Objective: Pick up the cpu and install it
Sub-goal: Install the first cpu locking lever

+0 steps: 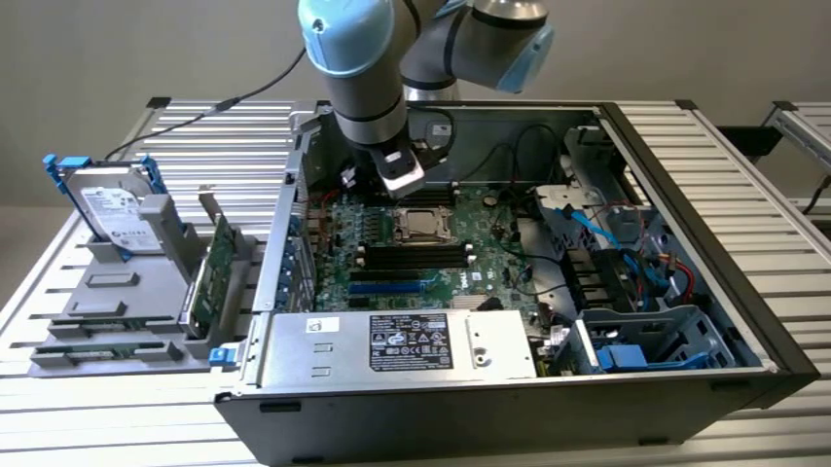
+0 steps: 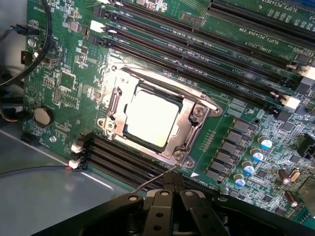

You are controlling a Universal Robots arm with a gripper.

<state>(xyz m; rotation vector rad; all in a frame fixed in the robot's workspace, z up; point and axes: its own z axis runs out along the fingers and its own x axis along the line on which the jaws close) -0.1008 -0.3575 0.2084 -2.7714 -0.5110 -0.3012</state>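
The cpu (image 2: pixel 150 118) already sits in the motherboard (image 2: pixel 64 83) socket, apparently under its metal frame (image 2: pixel 191 120), while the pincer (image 2: pixel 173 186) hovers just beside it, pressed together and empty.

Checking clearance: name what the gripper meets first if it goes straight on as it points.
Probably the black memory slots beside the socket holding the cpu; depth below the gripper is unclear.

The cpu (image 2: pixel 150 118) presents a dull, smooth silver metal top, its socket frame (image 2: pixel 193 114) brighter reflective bare metal, the motherboard (image 2: pixel 59 83) green with a slight lacquered sheen, the tool (image 2: pixel 172 189) matt black, and the table (image 1: pixel 104 428) ribbed pale satin metal.
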